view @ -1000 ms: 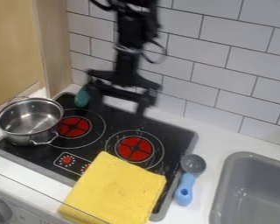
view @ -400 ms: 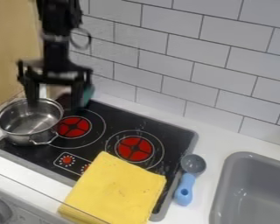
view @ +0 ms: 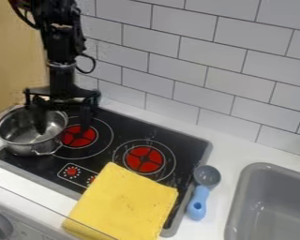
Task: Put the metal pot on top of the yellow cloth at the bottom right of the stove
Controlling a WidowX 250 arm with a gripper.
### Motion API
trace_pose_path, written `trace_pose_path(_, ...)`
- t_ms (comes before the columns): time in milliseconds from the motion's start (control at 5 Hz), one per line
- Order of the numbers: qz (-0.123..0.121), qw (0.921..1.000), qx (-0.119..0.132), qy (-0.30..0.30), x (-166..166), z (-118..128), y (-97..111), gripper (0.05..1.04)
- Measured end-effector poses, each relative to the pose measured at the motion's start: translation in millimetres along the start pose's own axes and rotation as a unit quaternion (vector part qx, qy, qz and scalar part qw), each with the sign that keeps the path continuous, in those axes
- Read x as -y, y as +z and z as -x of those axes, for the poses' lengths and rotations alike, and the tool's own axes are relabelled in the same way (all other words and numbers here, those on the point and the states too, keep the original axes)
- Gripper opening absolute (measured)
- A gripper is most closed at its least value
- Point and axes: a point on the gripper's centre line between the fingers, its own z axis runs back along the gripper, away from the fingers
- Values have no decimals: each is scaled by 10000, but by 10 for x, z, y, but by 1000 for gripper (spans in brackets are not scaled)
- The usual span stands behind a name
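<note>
The black gripper (view: 63, 126) hangs at the left, open, its two fingers spread around the right part of the pot's rim. One finger dips inside the metal pot (view: 21, 146) and the other is outside it, to the right. The pot rests upright at the left end of the black stove (view: 189, 143). A folded yellow cloth (view: 126, 201) lies over the stove's front right part and hangs past its front edge.
A blue-handled scoop (view: 198, 201) with a grey bowl lies along the stove's right edge. The grey sink (view: 240, 199) is at the lower right. A tiled wall (view: 196, 65) rises behind, and a wooden panel (view: 11, 51) stands at the upper left.
The gripper has moved left from above the back of the stove, then down, so one finger is now in the pot. The pot and cloth have stayed put.
</note>
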Motion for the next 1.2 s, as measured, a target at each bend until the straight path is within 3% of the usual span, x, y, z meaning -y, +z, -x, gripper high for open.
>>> trace_pose_path(400, 59, 10000, 48, 57, 21, -49, -106, 1000)
trace_pose_path(600, 108, 9999, 59, 109, 37, -23, -146, 952)
trace_pose_path(1000, 237, 9995, 177, 138, 75, -48, -155, 386)
trace_pose_path(1200, 137, 9999, 44, 70, 37, 3, -145, 175)
